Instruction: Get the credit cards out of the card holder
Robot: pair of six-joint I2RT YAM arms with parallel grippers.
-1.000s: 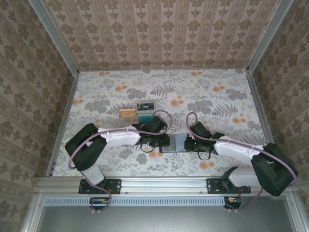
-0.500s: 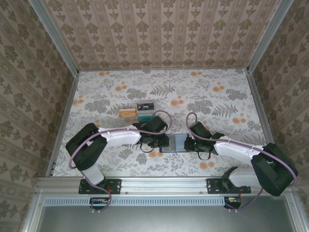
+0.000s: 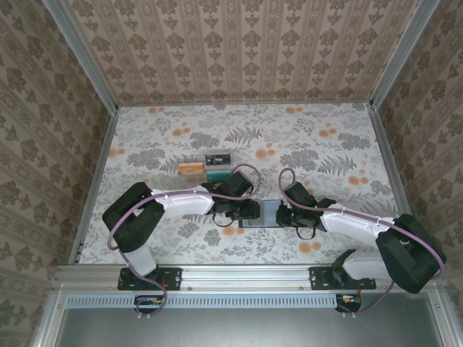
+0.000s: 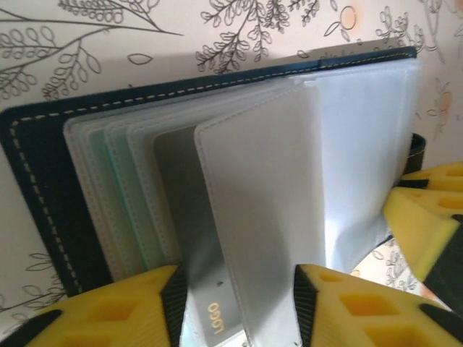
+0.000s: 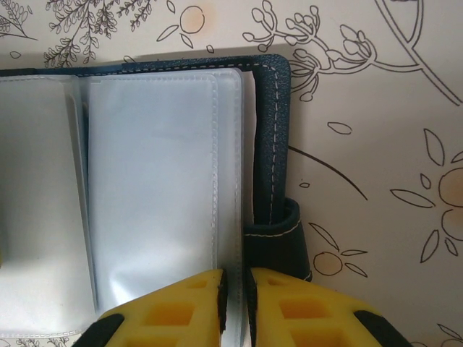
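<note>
Pins card holder (image 5: 273, 144) in clamped right gripper (image 5: 235, 278); straddles raised sleeve (image 4: 260, 217), credit card (image 4: 184, 217) lengthwise between parted fingers of left gripper (image 4: 239, 289).

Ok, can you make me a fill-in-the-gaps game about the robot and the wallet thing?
1. The card holder lies ___, not closed, on the table.
2. The right gripper pinches the holder's edge with fingers coloured ___.
3. The grey card between the fingers of the left gripper has the word ___ printed on it.
4. The clear box sits just beyond the ___ arm.

Missing words: open; yellow; LOGO; left.
</note>
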